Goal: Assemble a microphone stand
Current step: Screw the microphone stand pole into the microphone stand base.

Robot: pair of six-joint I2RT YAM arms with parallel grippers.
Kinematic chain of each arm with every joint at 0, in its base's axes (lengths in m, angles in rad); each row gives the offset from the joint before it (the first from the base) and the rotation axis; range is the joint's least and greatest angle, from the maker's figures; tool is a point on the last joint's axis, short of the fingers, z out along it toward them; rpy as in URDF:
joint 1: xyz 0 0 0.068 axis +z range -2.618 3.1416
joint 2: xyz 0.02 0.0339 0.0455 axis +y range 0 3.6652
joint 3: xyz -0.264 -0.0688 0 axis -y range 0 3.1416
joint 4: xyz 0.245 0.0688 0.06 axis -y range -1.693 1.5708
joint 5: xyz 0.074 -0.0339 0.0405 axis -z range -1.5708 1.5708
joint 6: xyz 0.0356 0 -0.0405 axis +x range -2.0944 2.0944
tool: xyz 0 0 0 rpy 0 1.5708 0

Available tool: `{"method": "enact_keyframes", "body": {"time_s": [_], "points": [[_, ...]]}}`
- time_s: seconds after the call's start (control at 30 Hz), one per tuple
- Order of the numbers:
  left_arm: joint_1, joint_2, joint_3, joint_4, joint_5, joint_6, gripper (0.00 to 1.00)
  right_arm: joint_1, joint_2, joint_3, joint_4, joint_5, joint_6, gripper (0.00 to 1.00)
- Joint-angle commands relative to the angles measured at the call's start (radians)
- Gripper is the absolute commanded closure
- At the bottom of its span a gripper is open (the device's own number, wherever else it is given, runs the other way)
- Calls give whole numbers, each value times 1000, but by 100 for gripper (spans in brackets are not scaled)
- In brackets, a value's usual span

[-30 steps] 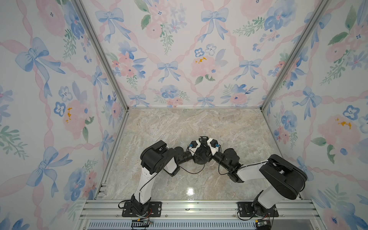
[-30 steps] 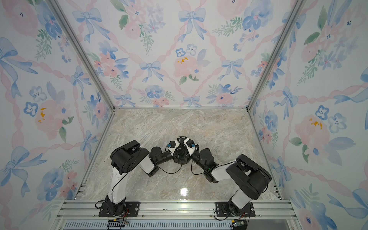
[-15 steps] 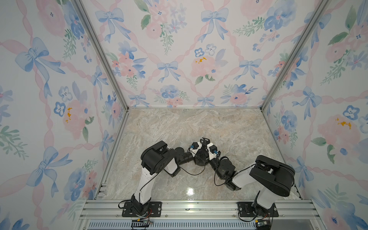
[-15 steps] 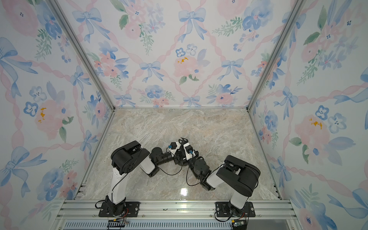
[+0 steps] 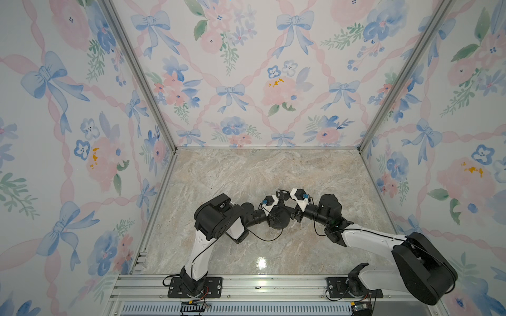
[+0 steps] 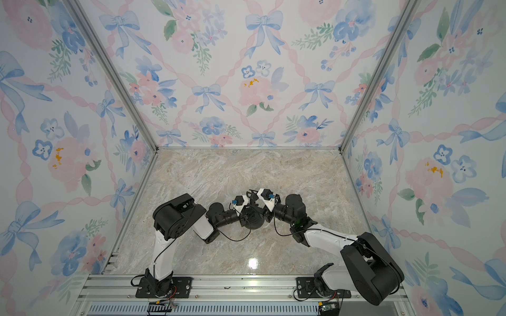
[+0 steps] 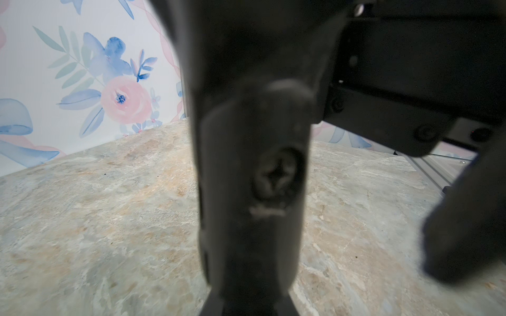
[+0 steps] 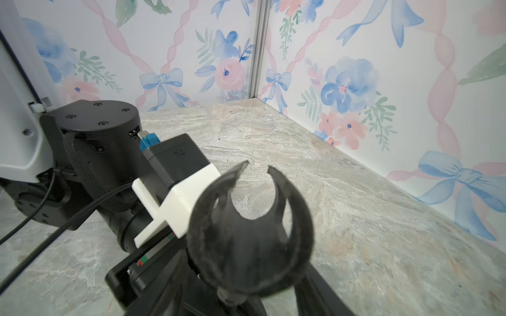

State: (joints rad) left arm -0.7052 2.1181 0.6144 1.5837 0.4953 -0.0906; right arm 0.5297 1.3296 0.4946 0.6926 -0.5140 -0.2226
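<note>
The black microphone stand stands near the table's middle in both top views, its round disc base [image 5: 278, 222] [image 6: 253, 222] low and its C-shaped clip [image 5: 282, 194] [image 6: 251, 194] above. My left gripper [image 5: 276, 208] [image 6: 247, 209] comes from the left and is shut on the thin rod [image 7: 252, 164], which fills the left wrist view between the jaws of that gripper [image 7: 252, 307]. My right gripper [image 5: 289, 205] [image 6: 260, 205] is at the stand's right side. In the right wrist view the clip [image 8: 254, 232] is close ahead, and the right gripper [image 8: 241, 301] stands open on either side of its stem.
Floral walls close off the marble table [image 5: 246, 175] on three sides. An aluminium rail [image 5: 246, 284] runs along the front with both arm bases. A loose black cable [image 5: 262, 239] hangs under the left wrist.
My right gripper's jaws have parted and let go of the stand. The right arm's elbow has swung out to the right. The left gripper keeps its hold and its place.
</note>
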Motion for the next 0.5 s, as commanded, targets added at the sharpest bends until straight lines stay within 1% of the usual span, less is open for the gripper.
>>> {"method": "enact_keyframes", "body": {"time_s": [0.0,0.07,0.13,0.17,0.23,0.27,0.3,0.33,0.4,0.47], "points": [[7,11,4,14,8,-8,94,-41,43,66,-181,-200,-42,40],[7,10,4,15,8,-8,94,-62,82,95,-178,-258,-37,45],[7,11,5,15,13,-7,93,-74,116,117,-161,-274,-25,53],[6,11,5,15,17,-7,93,-78,130,129,-157,-311,-25,58],[7,11,5,15,17,-6,93,-81,151,152,-154,-320,-12,70],[7,12,5,16,15,-6,93,-83,160,162,-154,-323,-8,78],[8,11,5,16,14,-8,92,-84,167,168,-146,-320,0,85],[9,12,6,16,14,-9,91,-86,172,165,-121,-316,17,88],[8,11,5,16,2,-15,87,-83,177,136,-33,-272,68,100],[8,11,5,16,-7,-20,85,-73,178,102,41,-205,102,100]]}}
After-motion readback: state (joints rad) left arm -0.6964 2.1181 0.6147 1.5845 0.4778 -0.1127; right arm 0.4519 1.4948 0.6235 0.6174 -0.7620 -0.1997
